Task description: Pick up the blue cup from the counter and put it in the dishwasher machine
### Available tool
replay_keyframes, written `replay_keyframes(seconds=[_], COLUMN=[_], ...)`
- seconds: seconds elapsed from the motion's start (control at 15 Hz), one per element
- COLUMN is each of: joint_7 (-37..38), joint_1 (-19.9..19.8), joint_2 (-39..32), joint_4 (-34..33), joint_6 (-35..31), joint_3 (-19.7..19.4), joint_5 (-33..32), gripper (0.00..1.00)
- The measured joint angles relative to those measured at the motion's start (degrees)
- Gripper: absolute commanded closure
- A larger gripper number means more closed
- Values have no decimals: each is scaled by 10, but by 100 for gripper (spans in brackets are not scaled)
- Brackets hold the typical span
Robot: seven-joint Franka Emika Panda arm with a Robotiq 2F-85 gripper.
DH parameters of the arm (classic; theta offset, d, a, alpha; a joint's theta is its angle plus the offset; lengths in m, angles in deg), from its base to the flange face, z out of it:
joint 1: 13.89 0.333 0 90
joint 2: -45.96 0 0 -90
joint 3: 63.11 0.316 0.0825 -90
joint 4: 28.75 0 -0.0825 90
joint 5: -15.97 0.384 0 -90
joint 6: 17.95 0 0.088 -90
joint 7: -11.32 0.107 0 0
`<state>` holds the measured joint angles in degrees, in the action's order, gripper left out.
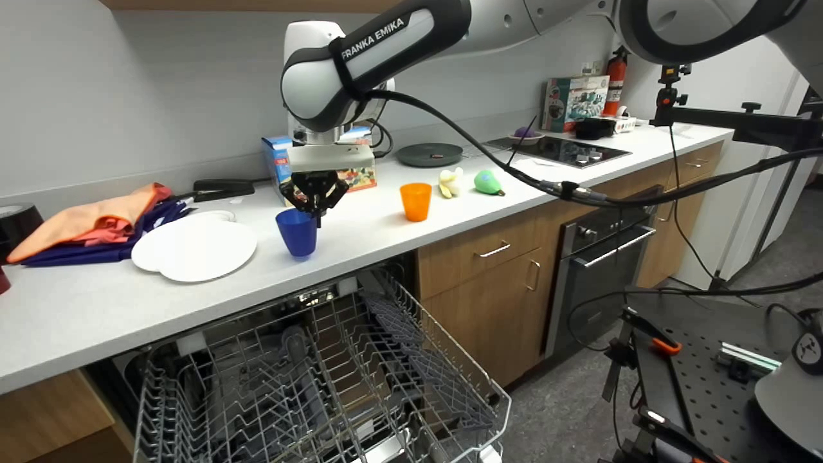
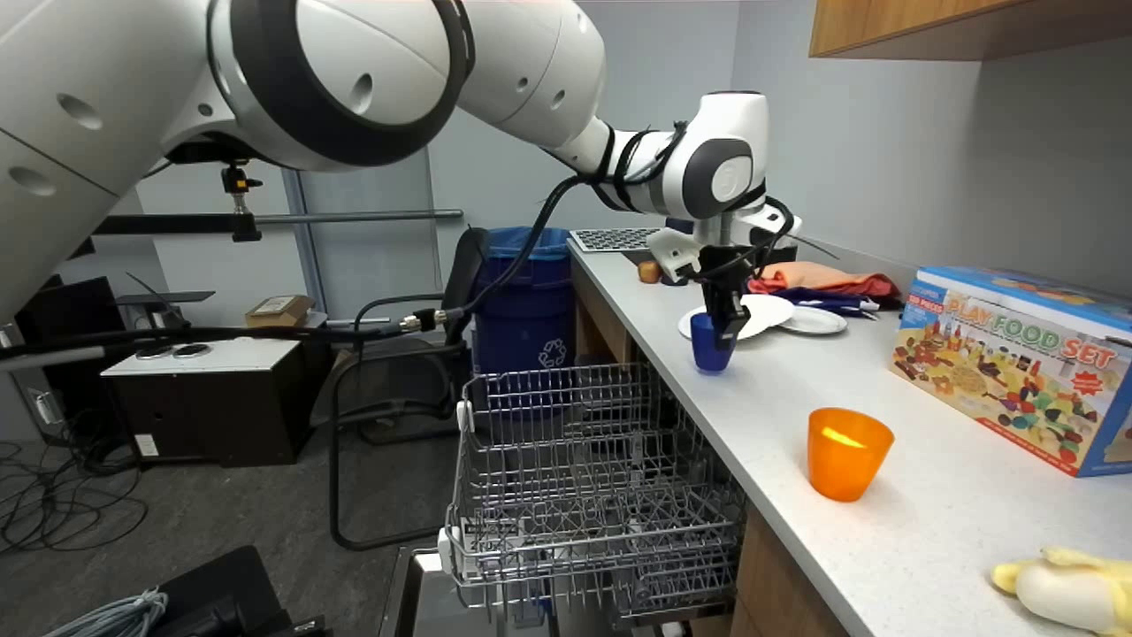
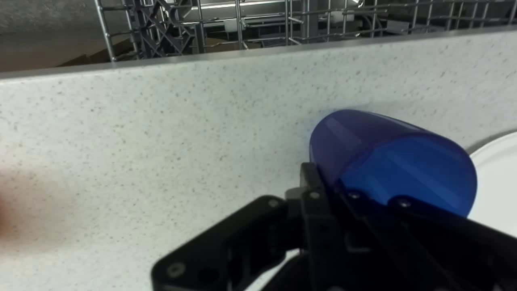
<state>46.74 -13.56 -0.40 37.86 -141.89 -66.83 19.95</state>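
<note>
The blue cup [image 1: 298,236] stands on, or just above, the white counter [image 1: 360,235] near its front edge; I cannot tell if its base touches. It shows in an exterior view [image 2: 707,347] and, mouth toward the camera, in the wrist view [image 3: 355,137]. My gripper [image 3: 326,182] is shut on the cup's wall, one finger inside and one outside. The gripper also shows from above the cup in both exterior views [image 1: 317,215] [image 2: 729,329]. The dishwasher machine [image 1: 450,344] is open below the counter, its wire rack [image 2: 601,482] pulled out.
White plates [image 1: 209,251] lie beside the cup. An orange cup [image 1: 416,201] stands farther along the counter, with a play-food box [image 2: 1017,363] behind. Folded cloths [image 1: 103,222] lie near the wall. Toy food [image 1: 488,182] and an oven [image 1: 598,276] are farther along.
</note>
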Motion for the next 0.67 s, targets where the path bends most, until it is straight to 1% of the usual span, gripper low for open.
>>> replay_keyframes(seconds=[0.47, 0.67], joint_7=[-127, -161], joint_1=[31, 51], joint_2=[61, 74], joint_4=[76, 108], joint_6=[1, 1], joint_3=[52, 69], joint_5=[4, 4], gripper=[99, 99])
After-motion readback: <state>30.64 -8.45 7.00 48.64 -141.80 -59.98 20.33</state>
